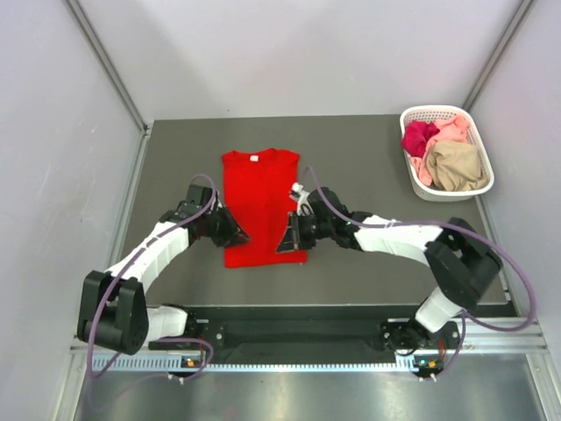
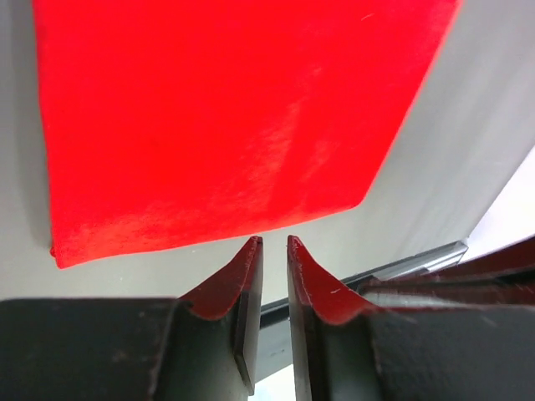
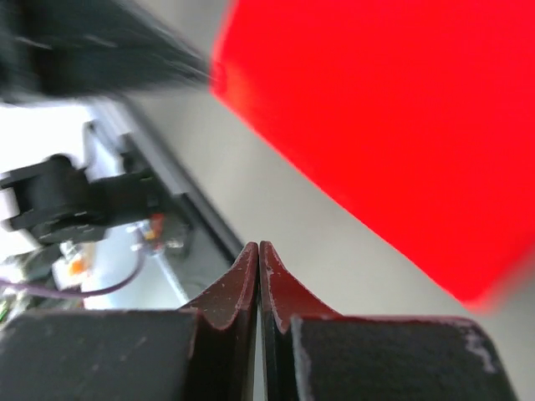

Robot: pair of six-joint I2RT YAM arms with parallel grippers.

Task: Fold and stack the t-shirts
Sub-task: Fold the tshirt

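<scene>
Hem of red t-shirt [image 1: 260,197] flanked, prob. for next fold: L gripper [image 2: 274,244] jaws slightly apart, R gripper [image 3: 258,247] jaws together, both empty.

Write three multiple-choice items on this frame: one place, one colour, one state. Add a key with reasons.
1. Where is the basket?
A. far right corner of the table
B. near left corner
C. centre

2. What colour is the shirt spread flat outside the basket?
A. tan
B. red
C. blue

3. How is the right gripper?
A. wide open
B. shut on the shirt
C. shut, empty

Key:
1 A: the top view shows it at the far right.
2 B: the flat cloth is bright red.
3 C: its wrist view shows the jaws together with nothing between them.
</scene>
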